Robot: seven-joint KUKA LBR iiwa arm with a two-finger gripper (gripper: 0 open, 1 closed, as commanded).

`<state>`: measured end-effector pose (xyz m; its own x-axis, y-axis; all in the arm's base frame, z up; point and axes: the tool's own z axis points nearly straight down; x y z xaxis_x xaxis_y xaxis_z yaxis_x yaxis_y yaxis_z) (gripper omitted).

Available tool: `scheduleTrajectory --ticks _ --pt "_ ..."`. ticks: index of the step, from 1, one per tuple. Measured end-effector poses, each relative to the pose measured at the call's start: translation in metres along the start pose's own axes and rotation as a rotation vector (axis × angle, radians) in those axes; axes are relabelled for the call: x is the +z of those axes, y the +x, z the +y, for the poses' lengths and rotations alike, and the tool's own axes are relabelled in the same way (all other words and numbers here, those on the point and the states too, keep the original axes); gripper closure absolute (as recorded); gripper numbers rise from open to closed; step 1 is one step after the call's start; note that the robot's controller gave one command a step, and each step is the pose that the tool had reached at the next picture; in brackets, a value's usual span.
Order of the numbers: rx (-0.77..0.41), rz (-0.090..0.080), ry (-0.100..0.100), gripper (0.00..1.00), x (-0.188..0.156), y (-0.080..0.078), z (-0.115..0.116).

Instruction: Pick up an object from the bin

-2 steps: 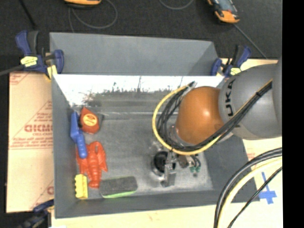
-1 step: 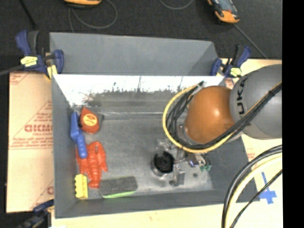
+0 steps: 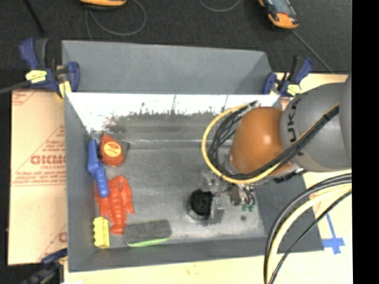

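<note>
Looking down into a grey metal bin [image 3: 169, 176]. Reaching in from the right: a robot arm with an orange wrist cover [image 3: 257, 138] and looped cables. Low in the bin's right half, near the front wall: the hand [image 3: 218, 209], right beside a small black rounded thing [image 3: 200, 203] lying on the bin floor. Hard to make out whether touching it or just short of it. Cannot tell how far open the hand is, nor whether anything is in its hold, with the working end largely hidden under the wrist.

Well apart, along the left wall: a round orange thing with a yellow centre [image 3: 111, 151], a blue toy piece [image 3: 95, 169], an orange-red lobster-shaped toy [image 3: 119, 205] and a yellow block [image 3: 100, 232]. By the front wall, just beside the block: a dark grey pad with a green edge [image 3: 147, 232]. Nothing else close to the hand.

Judging by the low position: probably the grasping step, down at the black thing, with the lift not yet done. Next, likely calls for closing squarely on the black thing, then rising straight up, clear of the front and right walls. Being rounded, could roll or slip aside if caught off-centre, so worth centring over it before closing.
</note>
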<state>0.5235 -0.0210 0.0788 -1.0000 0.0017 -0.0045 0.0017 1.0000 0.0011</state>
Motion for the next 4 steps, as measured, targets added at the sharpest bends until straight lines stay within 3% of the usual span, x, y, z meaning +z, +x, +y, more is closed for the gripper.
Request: scheduleTrajectory --ticks 1,2,3,4 --pt "0.001 0.000 0.000 1.00 0.000 0.000 0.000" --pt "-0.013 -0.010 0.003 1.00 -0.003 0.010 0.010" --pt "-0.016 0.002 0.001 1.00 -0.101 -0.018 0.014" --pt "-0.016 0.002 0.001 1.00 -0.101 -0.018 0.015"
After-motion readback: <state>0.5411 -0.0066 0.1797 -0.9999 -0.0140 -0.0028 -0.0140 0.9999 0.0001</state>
